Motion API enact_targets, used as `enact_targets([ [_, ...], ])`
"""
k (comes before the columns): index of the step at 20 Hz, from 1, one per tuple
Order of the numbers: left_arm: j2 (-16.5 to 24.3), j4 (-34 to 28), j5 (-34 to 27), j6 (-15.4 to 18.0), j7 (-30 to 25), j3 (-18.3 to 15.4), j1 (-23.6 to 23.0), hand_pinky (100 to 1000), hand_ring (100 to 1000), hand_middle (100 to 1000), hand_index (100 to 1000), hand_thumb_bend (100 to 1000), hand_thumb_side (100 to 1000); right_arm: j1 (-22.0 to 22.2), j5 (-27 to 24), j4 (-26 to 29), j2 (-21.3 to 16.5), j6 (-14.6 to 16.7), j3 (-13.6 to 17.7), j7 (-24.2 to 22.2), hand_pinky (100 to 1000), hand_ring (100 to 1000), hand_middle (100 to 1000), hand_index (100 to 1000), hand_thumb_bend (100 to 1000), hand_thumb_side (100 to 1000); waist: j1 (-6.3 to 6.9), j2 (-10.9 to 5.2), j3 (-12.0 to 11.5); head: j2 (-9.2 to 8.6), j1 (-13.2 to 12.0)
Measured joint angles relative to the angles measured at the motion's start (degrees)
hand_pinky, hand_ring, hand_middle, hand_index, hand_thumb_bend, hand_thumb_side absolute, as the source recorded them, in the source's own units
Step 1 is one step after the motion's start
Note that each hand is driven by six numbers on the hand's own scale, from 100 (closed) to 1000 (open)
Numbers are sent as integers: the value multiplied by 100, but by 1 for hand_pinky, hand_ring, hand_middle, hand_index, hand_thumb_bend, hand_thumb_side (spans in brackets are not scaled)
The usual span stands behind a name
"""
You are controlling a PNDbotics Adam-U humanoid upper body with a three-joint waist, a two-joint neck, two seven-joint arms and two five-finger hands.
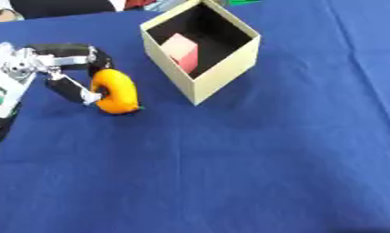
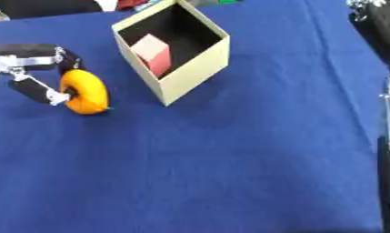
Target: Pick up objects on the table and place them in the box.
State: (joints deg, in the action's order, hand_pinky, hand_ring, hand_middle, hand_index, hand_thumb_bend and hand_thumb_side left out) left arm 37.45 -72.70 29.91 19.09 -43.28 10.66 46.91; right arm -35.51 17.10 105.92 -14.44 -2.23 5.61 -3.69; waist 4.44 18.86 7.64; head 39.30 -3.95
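left hand (image 1: 67,75) pinches an orange curved thing (image 1: 117,91) at nine o'clock of the box (image 1: 222,75), pink block (image 1: 182,51) inside.

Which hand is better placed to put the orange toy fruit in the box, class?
Left. The left hand already pinches the toy fruit beside the box; only the right arm's edge shows, far off.

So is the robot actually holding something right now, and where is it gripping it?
Yes: its left hand pinches the orange toy fruit by its left side, one fingertip pressed against it.
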Motion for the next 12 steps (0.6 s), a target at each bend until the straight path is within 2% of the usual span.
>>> enact_targets([
  [7,138,-259,-195,-113,233,-148,48,629,557,662,674,100,126,20,1,28,0,0,0,0,899,998,625,897,100,664,0,-16,-8,0,4],
  [8,161,-305,-203,-125,308,-180,73,628,556,659,670,100,286,20,1,29,0,0,0,0,899,998,626,897,100,667,1,-16,-8,0,6],
  [9,187,-354,-208,-132,386,-206,97,625,554,655,666,100,119,20,1,29,0,0,0,0,899,998,626,897,100,664,3,-16,-8,0,7],
  [12,257,-474,-194,-138,645,-264,179,617,555,648,662,100,110,20,1,31,0,0,0,0,899,998,626,897,100,664,14,-16,-4,-3,9],
])
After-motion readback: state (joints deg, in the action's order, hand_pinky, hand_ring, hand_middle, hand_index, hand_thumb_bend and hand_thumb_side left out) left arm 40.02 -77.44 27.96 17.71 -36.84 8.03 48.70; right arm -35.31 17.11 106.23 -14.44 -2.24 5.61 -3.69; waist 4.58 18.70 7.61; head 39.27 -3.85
